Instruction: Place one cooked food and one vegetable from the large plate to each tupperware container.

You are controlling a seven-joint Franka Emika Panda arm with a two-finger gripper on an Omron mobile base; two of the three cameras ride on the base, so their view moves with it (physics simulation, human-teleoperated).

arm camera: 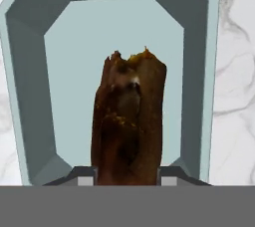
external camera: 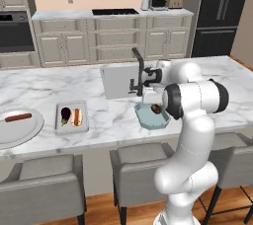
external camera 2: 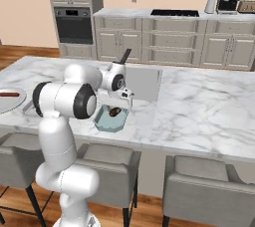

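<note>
large plate (external camera: 22, 132): far off to the gripper's left on the marble island, at the edge of the left base view; a reddish-brown sausage (external camera: 18, 117) lies across it.
pale container (external camera: 71, 126): the grey-white rectangular tupperware, between the plate and the gripper and well apart from both; it holds a dark purple vegetable (external camera: 65, 115) and, touching it on the side nearer the gripper, a hot dog in a bun (external camera: 76, 116).
sink (external camera: 118, 81): the recessed basin just beyond the gripper, with the dark faucet (external camera: 139, 69) rising at its near edge, close by the wrist.
gripper (arm camera: 127, 178): pointed down over the teal container, its two fingers closed on a brown chunk of cooked meat (arm camera: 128, 121); in the hand view the finger tips (arm camera: 83, 177) press against the lower end of the piece on both sides.
cooked meat: dark brown and ragged-topped, standing up out of the fingers and lying over the container's pale floor; whether it touches that floor cannot be told.
teal container (arm camera: 30, 96): directly beneath the gripper, elongated with cut corners, its walls ringing the meat on all sides in the hand view; it sits on the near part of the island, in front of the sink, seen also in the left base view (external camera: 148, 119) and in the right base view (external camera 2: 102, 120).
</note>
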